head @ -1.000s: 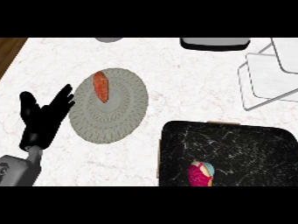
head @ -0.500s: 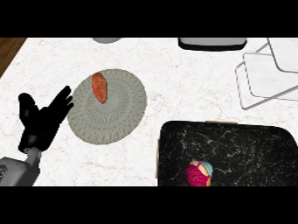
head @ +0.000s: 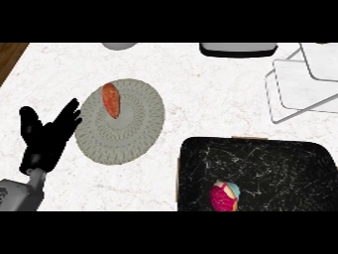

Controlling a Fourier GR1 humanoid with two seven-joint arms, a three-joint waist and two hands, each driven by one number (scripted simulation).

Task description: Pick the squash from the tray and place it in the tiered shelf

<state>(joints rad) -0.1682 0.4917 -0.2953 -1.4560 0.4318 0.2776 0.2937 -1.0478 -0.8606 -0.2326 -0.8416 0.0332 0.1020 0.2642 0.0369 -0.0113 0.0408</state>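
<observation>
Head view, steeply down onto a white marbled counter (head: 200, 84). Toward its near right corner, a black marbled tray (head: 274, 163), cut off by the view's lower edge. Well apart from that, by the far right corner, the white wire tiered shelf (head: 310, 94), without the squash. Left of the counter's middle, a round grey woven mat (head: 128, 134). Just off the mat's left rim, near the counter's left edge, the left hand (head: 45, 144): at rest, fingers straight and spread, pointing up, holding nothing. No right hand anywhere in view. Low in the tray, close to its near edge, the squash (head: 224, 197), magenta with a teal and yellow end, touched by nothing. Smallest, an orange-red vegetable (head: 111, 99) lying on the mat's far part.

Judged from this, none of the task done yet. Left to do: reaching the squash, grasping it, lifting it clear of the tray, carrying it across to the shelf, setting it down. Likely work for the right hand, the tray and shelf both lying on that side.

No brand, label or writing to be read anywhere.
</observation>
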